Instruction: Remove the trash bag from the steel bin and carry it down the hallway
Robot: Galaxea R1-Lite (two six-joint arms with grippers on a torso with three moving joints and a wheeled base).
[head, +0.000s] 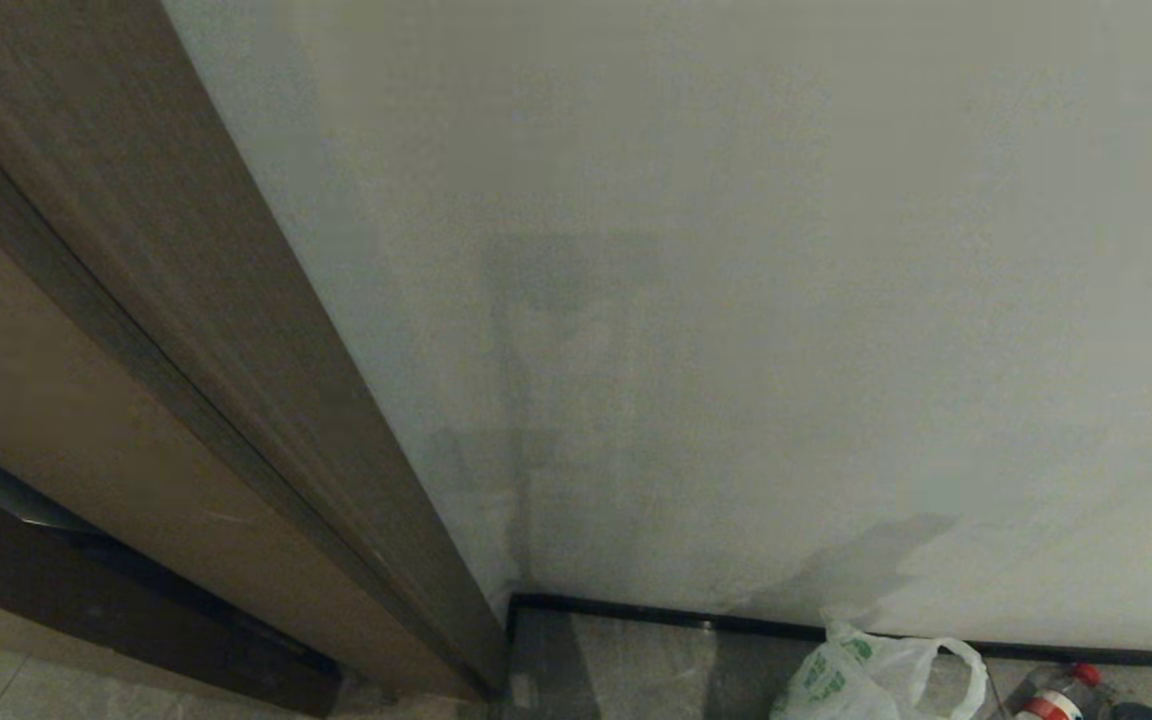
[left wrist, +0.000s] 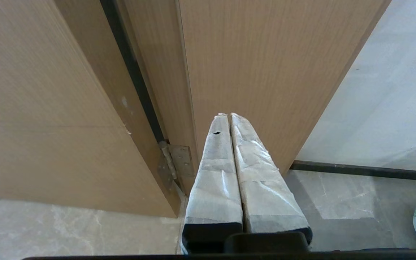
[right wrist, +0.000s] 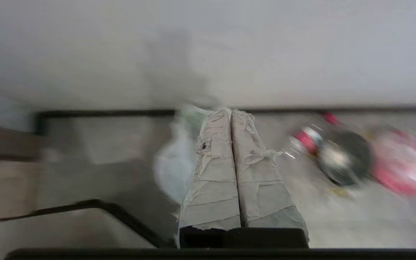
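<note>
With the trash bag (head: 876,680) set down at the head view's lower right, your carry looks done.
Right gripper (right wrist: 231,112) clenched empty; next, just park it.

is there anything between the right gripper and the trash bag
Nothing visible does. In the right wrist view the shut right gripper has the trash bag just beside its fingers; the bottle and other litter lie off to the far side.
</note>
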